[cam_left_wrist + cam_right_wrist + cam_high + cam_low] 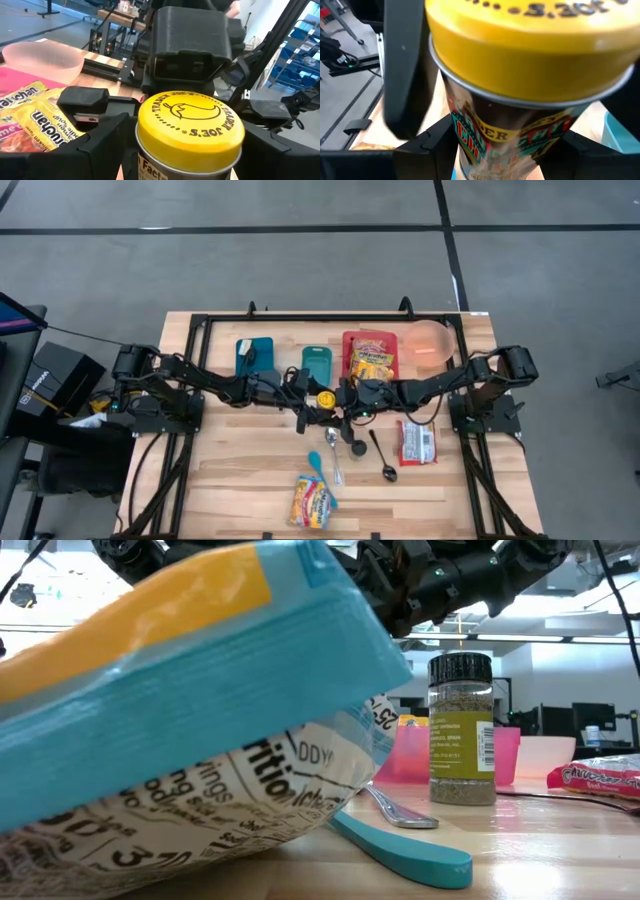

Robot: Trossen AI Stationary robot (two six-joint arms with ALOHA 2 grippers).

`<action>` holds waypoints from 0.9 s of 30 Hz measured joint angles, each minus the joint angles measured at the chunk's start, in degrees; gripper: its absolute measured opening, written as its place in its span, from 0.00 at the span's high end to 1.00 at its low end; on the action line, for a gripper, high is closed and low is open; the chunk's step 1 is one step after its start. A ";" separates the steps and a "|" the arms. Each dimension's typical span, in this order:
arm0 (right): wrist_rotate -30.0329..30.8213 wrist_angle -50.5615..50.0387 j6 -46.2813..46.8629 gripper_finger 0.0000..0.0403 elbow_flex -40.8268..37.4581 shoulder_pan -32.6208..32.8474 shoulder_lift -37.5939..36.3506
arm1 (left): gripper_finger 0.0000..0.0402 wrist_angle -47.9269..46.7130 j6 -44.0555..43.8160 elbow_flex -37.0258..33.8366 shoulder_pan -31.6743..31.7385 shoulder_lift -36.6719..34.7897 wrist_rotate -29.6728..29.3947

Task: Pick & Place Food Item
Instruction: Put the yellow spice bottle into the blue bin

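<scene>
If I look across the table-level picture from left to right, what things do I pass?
Big snack bag → teal spoon handle → metal spoon → spice jar → pale pink bowl → red candy packet.

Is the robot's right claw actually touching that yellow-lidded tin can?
Touching. The right wrist view shows the right gripper with dark fingers pressed against both sides of the yellow-lidded printed tin can.
</scene>
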 joint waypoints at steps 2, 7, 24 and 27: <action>0.01 -0.94 0.01 0.48 0.40 0.00 0.02 | 0.28 -0.08 -0.01 0.00 0.01 0.02 0.00; 0.11 -0.70 0.04 0.48 0.55 0.00 0.03 | 0.29 -0.01 0.02 0.00 -0.01 0.00 -0.04; -0.31 -0.88 -0.39 0.46 0.94 0.01 0.07 | 0.42 0.20 0.66 0.04 -0.01 0.16 0.46; -0.33 -0.81 -0.02 0.47 0.94 0.04 0.07 | 0.45 0.10 1.04 0.04 -0.01 0.14 0.44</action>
